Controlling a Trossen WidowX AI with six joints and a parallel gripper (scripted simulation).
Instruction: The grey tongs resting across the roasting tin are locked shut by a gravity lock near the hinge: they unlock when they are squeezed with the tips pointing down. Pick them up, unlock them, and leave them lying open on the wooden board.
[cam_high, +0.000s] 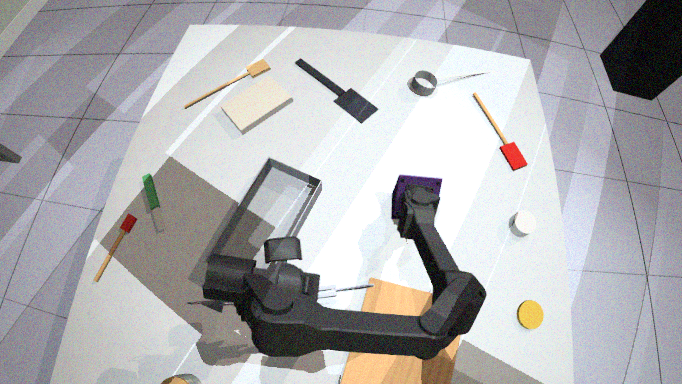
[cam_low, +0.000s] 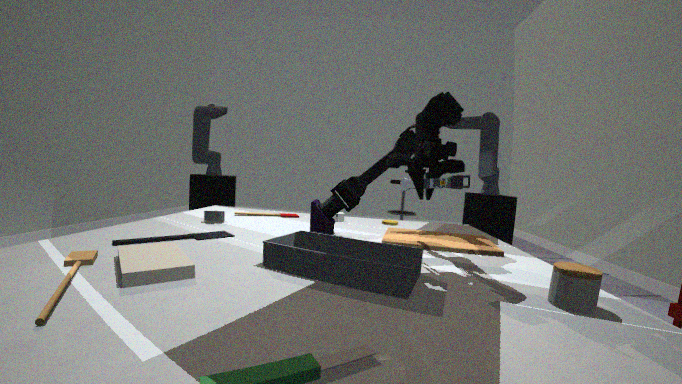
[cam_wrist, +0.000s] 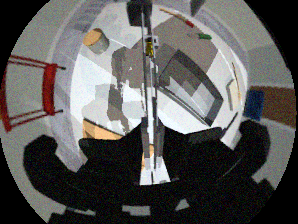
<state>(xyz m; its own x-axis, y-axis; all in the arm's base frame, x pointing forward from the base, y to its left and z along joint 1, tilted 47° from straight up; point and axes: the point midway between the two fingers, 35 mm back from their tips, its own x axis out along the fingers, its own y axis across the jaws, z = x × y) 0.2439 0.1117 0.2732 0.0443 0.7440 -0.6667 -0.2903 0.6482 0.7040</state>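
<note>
The grey tongs (cam_high: 325, 289) (cam_low: 452, 181) (cam_wrist: 149, 48) are off the tin, held high and about level. A yellow mark shows near one end. My gripper (cam_low: 424, 193) (cam_wrist: 148, 124) is shut on the tongs; in the top view the arm hides its fingers. How far apart the tongs' arms stand is hard to tell. The roasting tin (cam_high: 295, 172) (cam_low: 340, 267) (cam_wrist: 220, 102) stands on the table with nothing across it. The wooden board (cam_high: 395, 295) (cam_low: 415, 237) (cam_wrist: 97, 131) lies beyond the tin, partly hidden under my arm in the top view.
A jar with a wooden lid (cam_low: 575, 287) (cam_wrist: 96, 41) stands near the tin and board. A beige block (cam_high: 257, 104) (cam_low: 155, 262), a black spatula (cam_high: 356, 104), a green-handled knife (cam_high: 150, 191) (cam_low: 270, 370), a red-headed tool (cam_high: 128, 223) and a yellow disc (cam_high: 530, 314) lie around.
</note>
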